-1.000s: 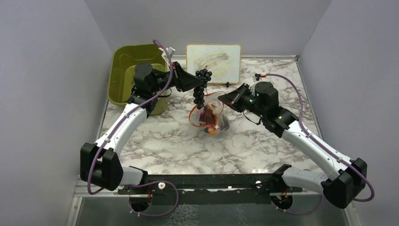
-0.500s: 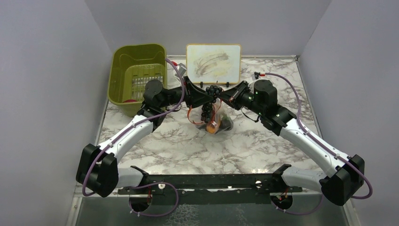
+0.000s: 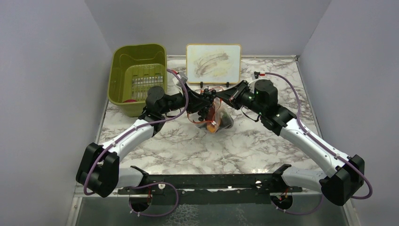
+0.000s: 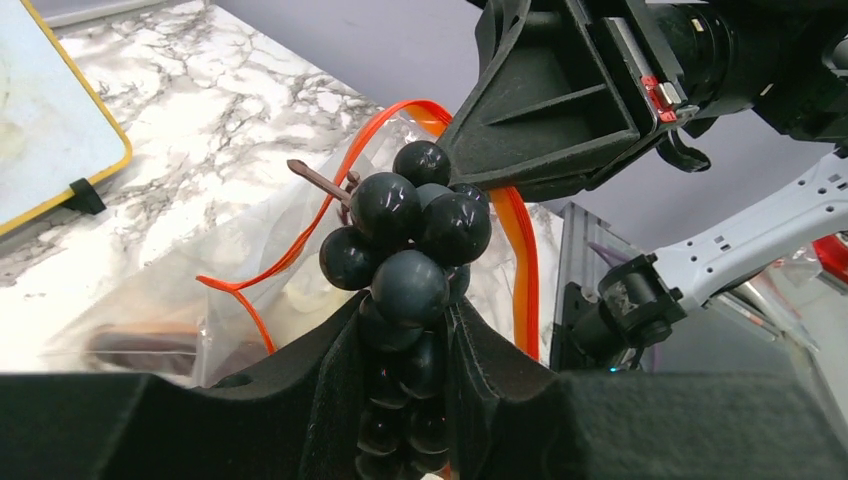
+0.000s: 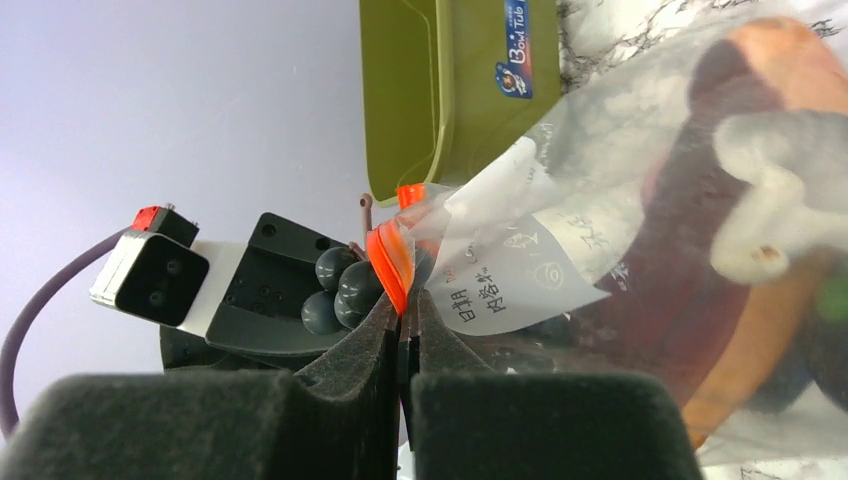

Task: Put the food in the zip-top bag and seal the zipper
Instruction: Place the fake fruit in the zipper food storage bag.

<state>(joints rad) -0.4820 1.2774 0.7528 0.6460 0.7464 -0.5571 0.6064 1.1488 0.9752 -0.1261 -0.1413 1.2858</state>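
My left gripper point(image 4: 405, 330) holds the dark purple grapes point(image 4: 410, 240) at the open mouth of the clear zip-top bag point(image 3: 214, 113), which lies mid-table. The orange-red zipper point(image 4: 515, 260) loops around the grapes. My right gripper point(image 5: 403, 318) is shut on the zipper strip point(image 5: 390, 262) and holds the bag's mouth up. Inside the bag point(image 5: 640, 200) I see several food pieces: orange point(image 5: 750, 360), dark pink-purple point(image 5: 680, 300) and grey point(image 5: 780, 190). In the top view the grapes point(image 3: 205, 101) sit between both grippers.
An olive-green bin point(image 3: 136, 77) stands at the back left, with something red in its bottom. A yellow-framed board point(image 3: 213, 63) stands upright at the back centre. The bin point(image 5: 450, 90) also shows in the right wrist view, behind the bag.
My left gripper has carried the grapes from just above the bag down to its mouth. My right gripper has hardly moved.
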